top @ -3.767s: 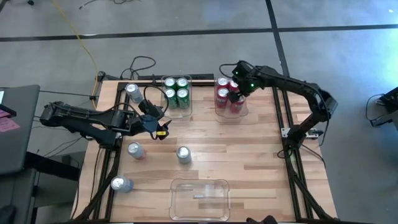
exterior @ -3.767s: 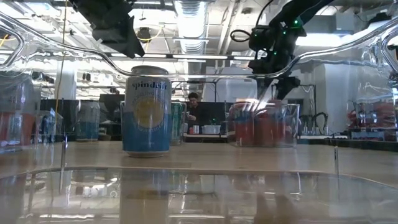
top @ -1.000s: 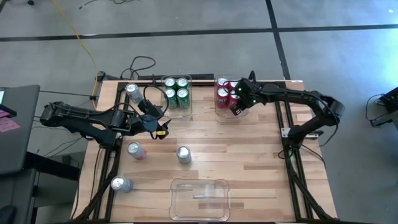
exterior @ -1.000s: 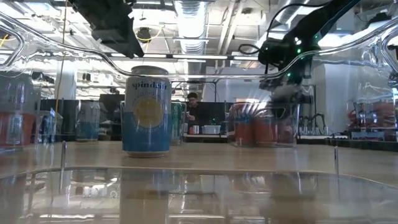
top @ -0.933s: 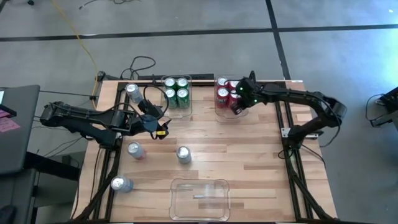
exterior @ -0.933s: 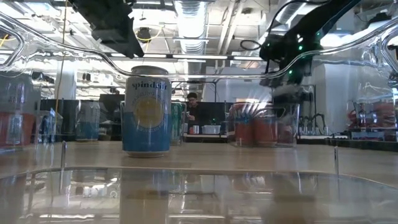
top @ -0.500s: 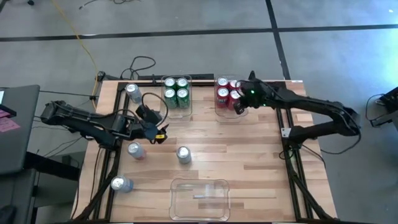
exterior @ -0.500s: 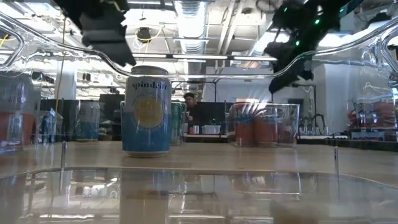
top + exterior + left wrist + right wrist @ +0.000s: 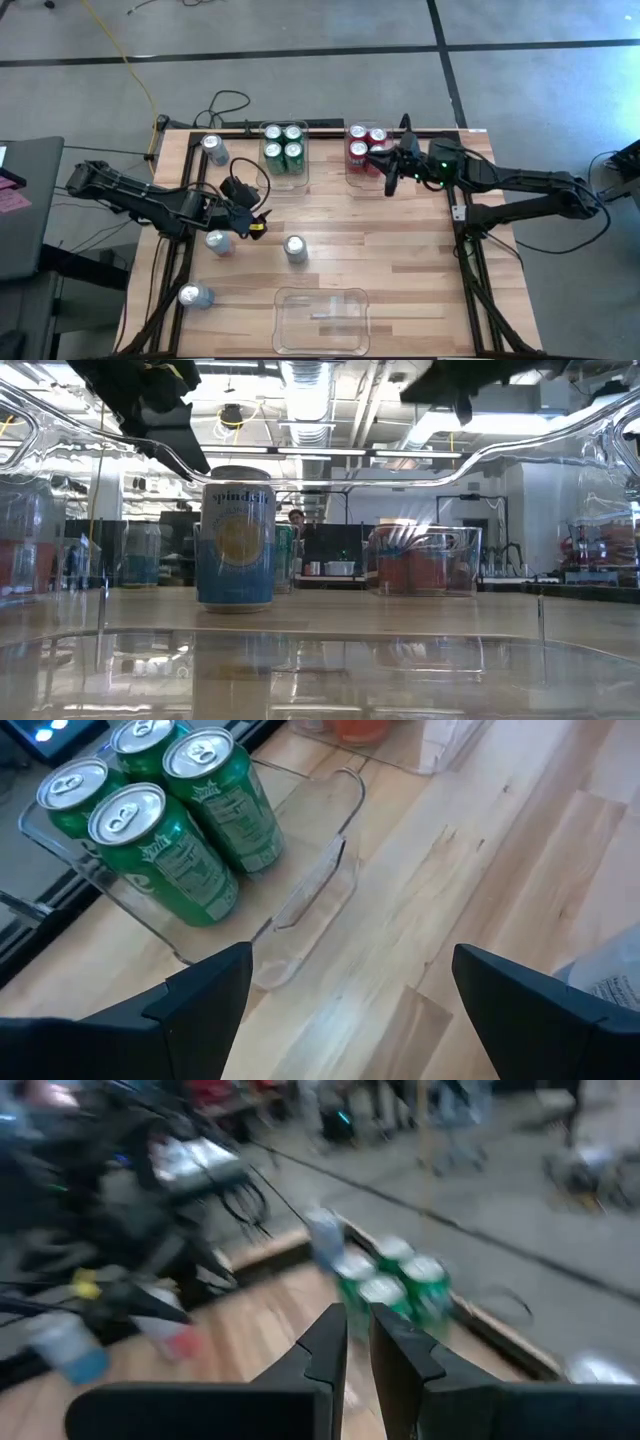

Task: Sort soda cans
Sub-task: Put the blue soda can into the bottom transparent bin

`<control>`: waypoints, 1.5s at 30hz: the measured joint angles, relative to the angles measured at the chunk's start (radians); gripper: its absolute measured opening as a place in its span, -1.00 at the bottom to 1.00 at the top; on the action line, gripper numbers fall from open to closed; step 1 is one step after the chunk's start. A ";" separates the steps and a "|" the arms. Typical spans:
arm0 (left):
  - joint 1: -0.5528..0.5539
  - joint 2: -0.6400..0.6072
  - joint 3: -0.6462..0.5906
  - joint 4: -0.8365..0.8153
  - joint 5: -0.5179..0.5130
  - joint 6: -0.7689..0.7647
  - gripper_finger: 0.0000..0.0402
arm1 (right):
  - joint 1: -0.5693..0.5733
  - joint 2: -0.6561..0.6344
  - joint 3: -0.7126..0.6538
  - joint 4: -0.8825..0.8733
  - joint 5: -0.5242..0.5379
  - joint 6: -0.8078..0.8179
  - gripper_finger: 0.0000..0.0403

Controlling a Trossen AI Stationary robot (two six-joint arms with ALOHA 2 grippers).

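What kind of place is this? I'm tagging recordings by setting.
Likely a robotics lab or workshop: a wooden table on a metal frame standing on a bare concrete floor, exposed ceiling ducts overhead, and cables trailing off the bench.

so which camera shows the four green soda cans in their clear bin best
The left wrist view: the four green soda cans are close up at its upper left, labels readable. The high view shows their tops and a little of their sides. The right wrist view shows them blurred; the low view barely shows them.
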 joint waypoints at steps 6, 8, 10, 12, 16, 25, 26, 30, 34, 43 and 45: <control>0.009 0.000 0.000 0.000 0.002 -0.049 0.69 | 0.081 -0.006 0.000 -0.061 -0.006 -0.049 -0.67; 0.021 0.000 -0.013 0.021 0.002 -0.046 0.69 | 0.090 -0.008 -0.001 -0.073 -0.006 -0.049 -0.67; 0.045 0.000 -0.035 0.053 0.003 -0.035 0.69 | 0.094 -0.019 -0.001 -0.048 -0.006 -0.050 -0.67; 0.071 0.000 -0.054 0.094 0.008 -0.022 0.69 | 0.101 -0.034 -0.001 -0.009 -0.006 -0.061 -0.67; 0.101 0.000 -0.066 0.129 0.018 0.008 0.69 | 0.120 -0.058 0.000 0.022 -0.006 -0.121 -0.67; 0.130 -0.011 0.072 0.152 0.037 0.285 0.69 | 0.077 0.026 -0.001 0.041 -0.006 -0.206 -0.67; 0.140 -0.011 0.072 0.174 0.036 0.309 0.69 | 0.062 0.037 -0.001 0.053 -0.006 -0.212 -0.67; 0.170 0.023 0.073 0.160 0.071 0.315 0.69 | 0.027 0.078 0.000 0.002 -0.004 -0.167 -0.67; 0.173 0.047 0.072 0.145 0.222 0.233 0.69 | 0.017 0.088 -0.001 -0.011 -0.005 -0.146 -0.67; -0.011 -0.059 0.097 -0.039 0.192 0.047 0.52 | 0.022 0.066 0.000 -0.008 -0.005 -0.129 -0.67; -0.041 -0.082 0.097 -0.129 0.124 -0.041 0.47 | 0.033 0.069 0.000 -0.011 -0.006 -0.101 -0.67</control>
